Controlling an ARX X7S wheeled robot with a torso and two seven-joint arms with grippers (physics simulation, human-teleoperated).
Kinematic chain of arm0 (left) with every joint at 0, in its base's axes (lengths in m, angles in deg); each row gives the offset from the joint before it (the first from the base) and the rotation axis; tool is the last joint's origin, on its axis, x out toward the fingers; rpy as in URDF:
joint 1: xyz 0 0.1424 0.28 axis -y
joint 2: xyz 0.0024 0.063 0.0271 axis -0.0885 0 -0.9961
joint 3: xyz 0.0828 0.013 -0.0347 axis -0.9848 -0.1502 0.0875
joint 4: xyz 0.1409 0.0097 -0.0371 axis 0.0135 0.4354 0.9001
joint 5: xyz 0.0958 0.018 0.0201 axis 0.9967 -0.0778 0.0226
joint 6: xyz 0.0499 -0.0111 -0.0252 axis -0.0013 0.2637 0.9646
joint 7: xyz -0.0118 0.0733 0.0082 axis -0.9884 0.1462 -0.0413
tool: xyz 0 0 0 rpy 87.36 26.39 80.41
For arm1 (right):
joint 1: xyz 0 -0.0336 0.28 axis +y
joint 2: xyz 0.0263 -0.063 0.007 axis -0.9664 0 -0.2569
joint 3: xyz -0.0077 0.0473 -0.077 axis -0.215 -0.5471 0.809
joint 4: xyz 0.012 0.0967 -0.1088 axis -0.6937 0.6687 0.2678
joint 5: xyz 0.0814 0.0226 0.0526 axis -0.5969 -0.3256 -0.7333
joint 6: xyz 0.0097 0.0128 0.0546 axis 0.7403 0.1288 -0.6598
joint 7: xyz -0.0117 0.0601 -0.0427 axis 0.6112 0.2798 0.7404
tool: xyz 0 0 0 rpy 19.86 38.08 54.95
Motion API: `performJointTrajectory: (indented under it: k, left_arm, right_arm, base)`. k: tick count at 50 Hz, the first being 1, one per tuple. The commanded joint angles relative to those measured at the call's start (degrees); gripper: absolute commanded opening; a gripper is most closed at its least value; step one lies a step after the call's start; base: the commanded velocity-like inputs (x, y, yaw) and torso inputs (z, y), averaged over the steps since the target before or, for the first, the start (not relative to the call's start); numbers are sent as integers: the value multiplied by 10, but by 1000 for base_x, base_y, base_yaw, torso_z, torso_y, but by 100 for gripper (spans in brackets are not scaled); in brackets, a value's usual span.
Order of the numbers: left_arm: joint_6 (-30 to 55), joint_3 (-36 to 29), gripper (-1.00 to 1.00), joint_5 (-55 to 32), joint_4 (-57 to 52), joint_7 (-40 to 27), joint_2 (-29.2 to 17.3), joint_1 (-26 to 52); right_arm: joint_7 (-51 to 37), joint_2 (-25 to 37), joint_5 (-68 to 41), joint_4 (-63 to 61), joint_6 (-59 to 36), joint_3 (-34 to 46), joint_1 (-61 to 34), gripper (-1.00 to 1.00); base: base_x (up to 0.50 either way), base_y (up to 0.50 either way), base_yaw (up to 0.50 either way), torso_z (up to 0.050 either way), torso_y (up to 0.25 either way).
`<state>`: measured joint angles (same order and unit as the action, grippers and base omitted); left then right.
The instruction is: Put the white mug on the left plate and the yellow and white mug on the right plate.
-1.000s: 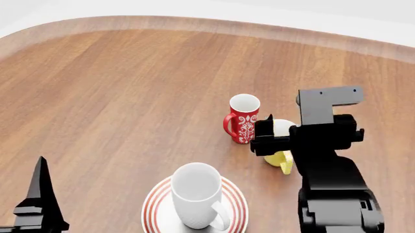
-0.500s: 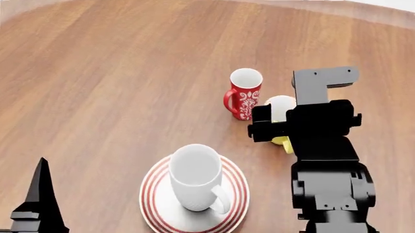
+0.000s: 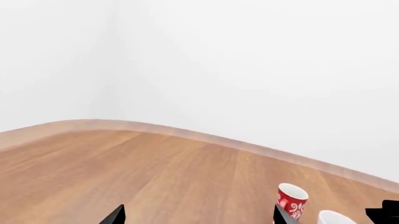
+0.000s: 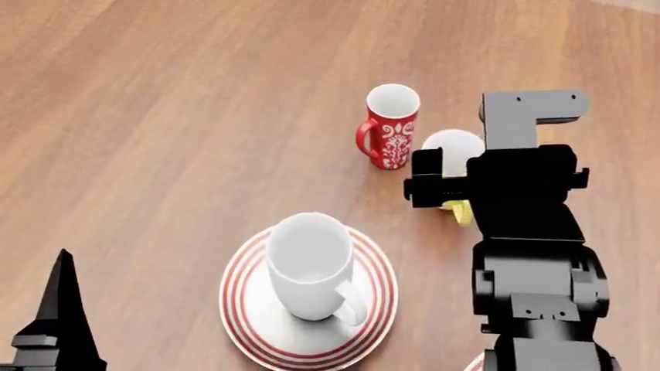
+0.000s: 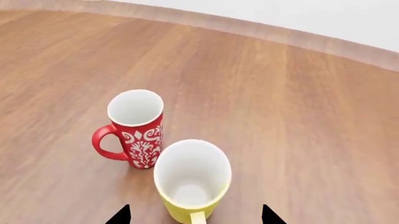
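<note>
Yellow mug [image 5: 192, 179] is standing on the wood surface [image 4: 175, 116] just beside the red mug [image 4: 391, 126], in front of my right claw's [image 5: 194, 215] spread tips. White mug [image 4: 308, 265] is sitting on the plate [image 4: 246, 309]. Left claw [image 3: 198, 215] is spread, holding nothing.

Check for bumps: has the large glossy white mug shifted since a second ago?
No; the white mug sits on the same spot of the red-ringed white plate.

Wooden table [image 4: 154, 116] bears left plate [image 4: 243, 305], red mug [image 4: 391, 127], yellow and white mug [image 5: 190, 182].
</note>
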<state>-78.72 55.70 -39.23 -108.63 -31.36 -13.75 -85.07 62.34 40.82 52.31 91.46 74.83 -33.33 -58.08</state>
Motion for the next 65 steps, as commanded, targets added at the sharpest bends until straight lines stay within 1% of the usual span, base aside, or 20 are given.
performJointTrajectory:
  k: [1, 9, 15, 19, 27, 30, 33, 38, 43, 51, 52, 60, 65]
  left_arm:
    - [-13, -4, 100, 0, -6, 8, -2, -6]
    - [-11, -2, 100, -3, 0, 3, -2, -5]
    - [-11, -3, 100, 2, 2, -1, -1, -4]
    - [-21, -1, 100, 3, 0, 3, -2, -8]
    - [-16, -6, 100, 9, 2, 1, -4, -3]
    - [-16, -2, 100, -4, 1, 2, -5, -4]
    - [-8, 3, 100, -7, 8, -8, -3, 1]
    - [-12, 3, 100, -11, 12, -7, -1, 3]
    - [-11, 2, 100, -10, 8, -9, -2, 1]
    - [-25, 2, 100, -4, -3, -4, -6, -6]
    - [-33, 6, 100, -14, -3, 2, -4, -9]
    - [-28, 2, 100, -7, -1, -3, -5, -8]
    - [-26, 1, 100, -7, 0, -7, -5, -7]
  right_arm:
    - [3, 3, 4, 2, 3, -8, -5, 100]
    - [0, 4, 3, 2, 4, -12, -3, 100]
    - [1, 3, 4, 2, 5, -13, -4, 100]
    - [1, 3, 4, 2, 8, -15, -4, 100]
    - [5, 5, 2, 2, 14, -20, -4, 100]
    - [9, 4, 3, 2, 26, -21, -2, 100]
    - [4, 5, 1, 2, 39, -27, -3, 100]
    - [7, 7, -12, 2, 93, -56, -7, 100]
    - [2, 8, -8, 2, 107, -70, -9, 100]
    - [3, 7, -3, 2, 116, -83, -8, 100]
    - [2, 7, -3, 2, 117, -84, -6, 100]
    - [4, 5, 0, 2, 119, -95, 0, 100]
    - [4, 5, 1, 2, 118, -98, 2, 100]
  base:
    - [0, 0, 0, 21, -250]
    - [0, 0, 0, 21, -250]
    - [0, 0, 0, 10, -3]
    - [0, 0, 0, 23, -234]
    - [0, 0, 0, 23, -241]
    - [0, 0, 0, 23, -239]
    - [0, 0, 0, 11, -23]
    - [0, 0, 0, 0, 0]
    - [0, 0, 0, 0, 0]
    - [0, 0, 0, 0, 0]
    - [0, 0, 0, 25, -215]
    - [0, 0, 0, 27, -225]
    - [0, 0, 0, 2, -2]
